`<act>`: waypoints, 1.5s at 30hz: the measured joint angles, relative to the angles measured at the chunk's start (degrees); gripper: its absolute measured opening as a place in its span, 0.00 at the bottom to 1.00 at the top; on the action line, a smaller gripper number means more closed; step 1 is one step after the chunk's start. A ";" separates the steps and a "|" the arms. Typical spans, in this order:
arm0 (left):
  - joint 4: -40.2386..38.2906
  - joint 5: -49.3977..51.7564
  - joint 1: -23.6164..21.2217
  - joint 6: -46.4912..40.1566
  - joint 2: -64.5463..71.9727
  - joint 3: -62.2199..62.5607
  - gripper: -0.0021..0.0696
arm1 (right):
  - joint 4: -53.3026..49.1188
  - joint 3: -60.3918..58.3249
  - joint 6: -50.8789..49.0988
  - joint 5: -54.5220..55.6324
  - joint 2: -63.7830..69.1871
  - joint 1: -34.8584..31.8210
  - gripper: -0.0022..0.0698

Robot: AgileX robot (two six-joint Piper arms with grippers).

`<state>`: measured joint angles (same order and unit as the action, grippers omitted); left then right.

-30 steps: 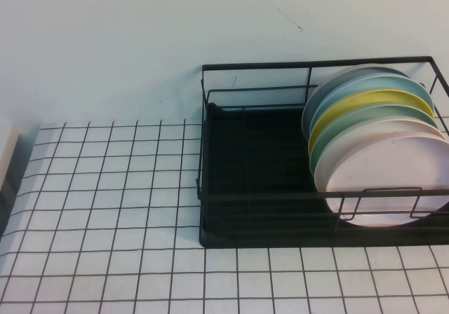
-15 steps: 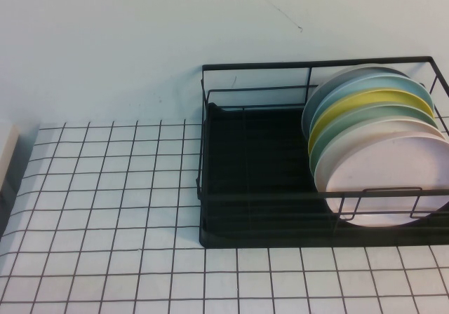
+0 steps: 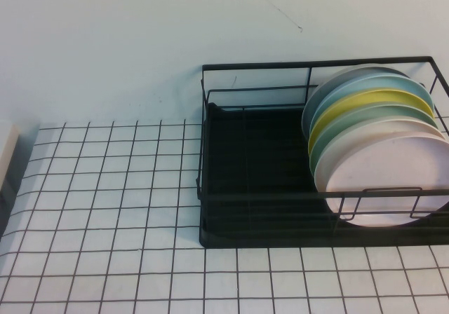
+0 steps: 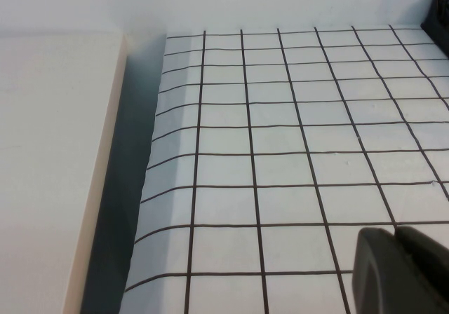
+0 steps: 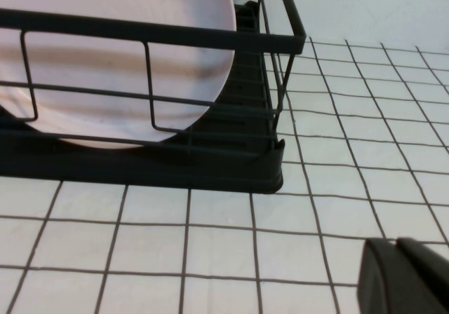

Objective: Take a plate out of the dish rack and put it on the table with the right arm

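The pale pink plate stands upright at the front of a row of plates in the black wire dish rack, at the right of the grid-cloth table. The plate also shows in the right wrist view behind the rack's front wires. My right gripper is shut and empty, low over the table in front of the rack. My left gripper is shut and empty over the table near its left edge. Neither gripper shows in the high view.
Behind the pink plate stand a cream plate, a green one, a yellow plate, a blue one and a grey one. The rack's left half holds nothing. A cream block lies beyond the table's left edge.
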<state>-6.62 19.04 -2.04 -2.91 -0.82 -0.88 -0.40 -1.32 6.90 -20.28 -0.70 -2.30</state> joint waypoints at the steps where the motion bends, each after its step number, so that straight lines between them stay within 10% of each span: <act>1: 0.00 0.00 0.00 0.00 0.00 0.00 0.02 | 0.00 0.00 0.00 0.00 0.00 0.00 0.03; 29: 0.00 0.00 0.00 0.00 0.00 0.00 0.02 | 5.38 -0.38 -4.99 61.19 0.00 0.00 0.03; 45: 0.00 0.00 0.00 0.00 0.00 0.00 0.02 | 2.56 26.52 -0.32 0.18 12.29 0.00 0.03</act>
<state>-6.62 19.04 -2.04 -2.91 -0.82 -0.88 2.16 25.20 6.58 -20.09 11.58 -2.30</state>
